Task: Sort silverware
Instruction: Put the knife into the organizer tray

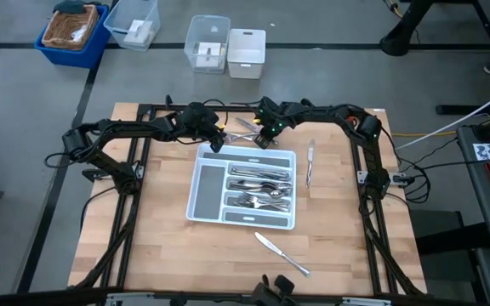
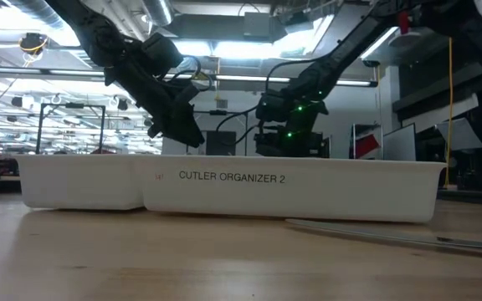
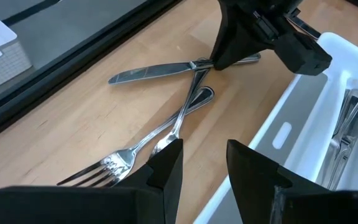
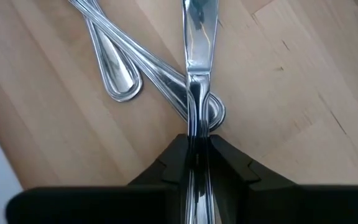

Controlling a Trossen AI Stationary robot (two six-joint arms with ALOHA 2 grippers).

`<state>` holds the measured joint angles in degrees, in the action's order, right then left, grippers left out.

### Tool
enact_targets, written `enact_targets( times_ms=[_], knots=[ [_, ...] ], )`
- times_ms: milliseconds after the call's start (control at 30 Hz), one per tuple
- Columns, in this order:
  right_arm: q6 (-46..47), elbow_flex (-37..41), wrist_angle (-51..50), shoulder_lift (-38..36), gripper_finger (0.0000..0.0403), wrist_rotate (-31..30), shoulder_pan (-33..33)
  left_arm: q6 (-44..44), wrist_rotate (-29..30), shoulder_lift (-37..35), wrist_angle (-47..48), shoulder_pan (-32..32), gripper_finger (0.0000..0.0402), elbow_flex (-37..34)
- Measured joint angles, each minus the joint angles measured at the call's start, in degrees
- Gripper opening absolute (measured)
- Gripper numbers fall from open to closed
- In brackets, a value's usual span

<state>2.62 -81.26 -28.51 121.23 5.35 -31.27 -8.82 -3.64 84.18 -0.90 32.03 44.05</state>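
Silverware knife [image 4: 199,37] handle sits clamped in right gripper [image 4: 197,155]; left gripper [image 3: 204,163] hovers open, empty.

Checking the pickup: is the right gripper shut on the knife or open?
Shut on it. The right gripper has both fingers pressed against the handle of the knife, which lies on the table.
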Motion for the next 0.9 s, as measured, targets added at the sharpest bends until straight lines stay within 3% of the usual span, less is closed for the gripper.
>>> enact_targets(
  times_ms=[633,767,900],
  knots=[
    [-0.1,-14.6,-12.5,0.5,0.0059,7.5,0.1,0.0,0.0,0.0,0.3,0.0,0.0114,0.0],
    [-0.1,-17.8,-17.9,0.5,0.0059,11.9,0.1,1.4,0.0,0.0,0.3,0.0,0.0114,0.0],
    [-0.2,-21.1,-24.8,0.3,0.0059,20.0,0.2,3.2,0.0,-1.0,0.4,0.0,0.0114,0.0]
  ],
)
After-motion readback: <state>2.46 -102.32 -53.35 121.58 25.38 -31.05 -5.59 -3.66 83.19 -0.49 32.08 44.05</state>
